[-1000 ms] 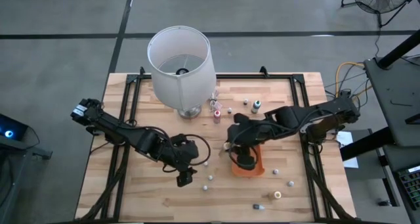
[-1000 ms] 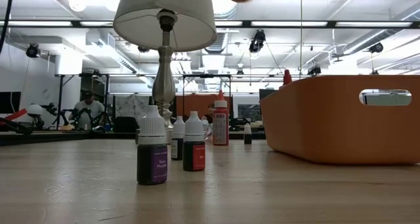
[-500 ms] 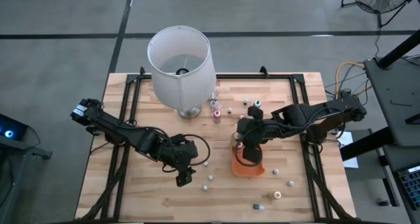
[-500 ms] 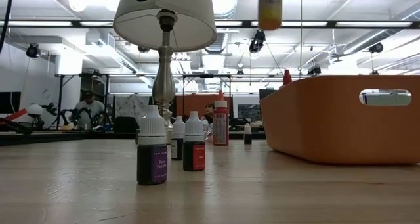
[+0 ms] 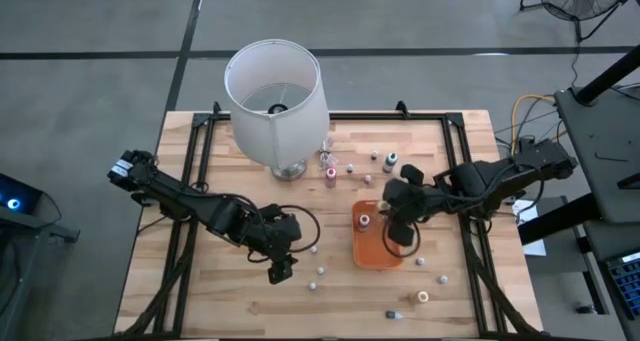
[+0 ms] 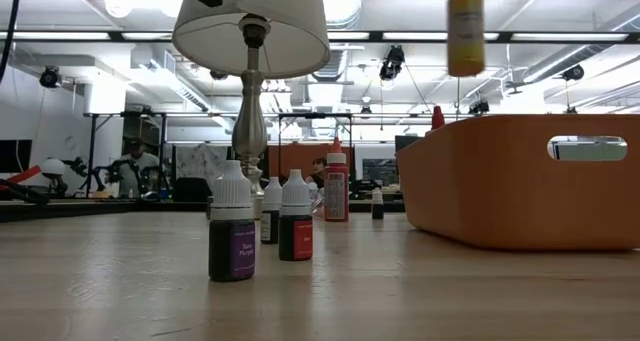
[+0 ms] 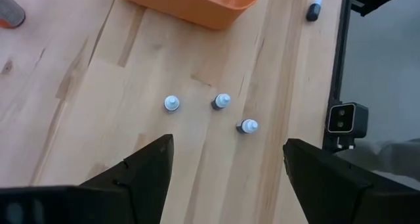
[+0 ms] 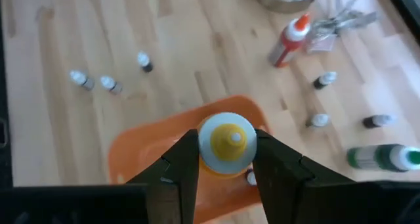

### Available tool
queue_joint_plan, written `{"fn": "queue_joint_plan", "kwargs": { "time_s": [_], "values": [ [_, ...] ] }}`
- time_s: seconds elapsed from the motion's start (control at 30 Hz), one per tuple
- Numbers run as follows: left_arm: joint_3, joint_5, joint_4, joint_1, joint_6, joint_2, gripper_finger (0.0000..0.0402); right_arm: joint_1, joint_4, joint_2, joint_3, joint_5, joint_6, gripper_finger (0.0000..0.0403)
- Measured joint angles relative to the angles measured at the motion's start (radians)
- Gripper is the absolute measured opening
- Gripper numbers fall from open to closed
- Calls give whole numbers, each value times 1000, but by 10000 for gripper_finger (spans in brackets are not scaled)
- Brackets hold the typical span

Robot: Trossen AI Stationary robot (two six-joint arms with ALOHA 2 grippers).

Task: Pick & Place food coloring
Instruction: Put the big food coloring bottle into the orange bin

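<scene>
The right claw [image 8: 226, 159] pinches a yellow food coloring bottle [image 8: 226, 142] between its fingers, above the orange tray [image 8: 141, 152]. The left claw [image 7: 226, 168] is spread over the table [image 7: 79, 119].

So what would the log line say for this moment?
right gripper: shut on yellow bottle, above orange tray | left gripper: open, over table, idle

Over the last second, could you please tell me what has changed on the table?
The right claw, shut on a yellow food coloring bottle, has carried it rightward across the orange tray; in the low view the bottle has swung upright and hangs above the tray. The left claw stayed open over three small bottles. The lamp and the other bottles have not moved.
</scene>
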Motion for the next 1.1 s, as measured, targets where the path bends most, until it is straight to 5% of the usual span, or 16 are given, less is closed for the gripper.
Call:
{"fn": "queue_joint_plan", "kwargs": {
  "time_s": [0.7,1.1],
  "values": [
    [-37,0,0,0,-67,0,259,90,382,15,-333,-5,129,111],
    [-37,0,-1,0,-66,0,259,99,416,106,-364,-8,173,111]
  ]
}}
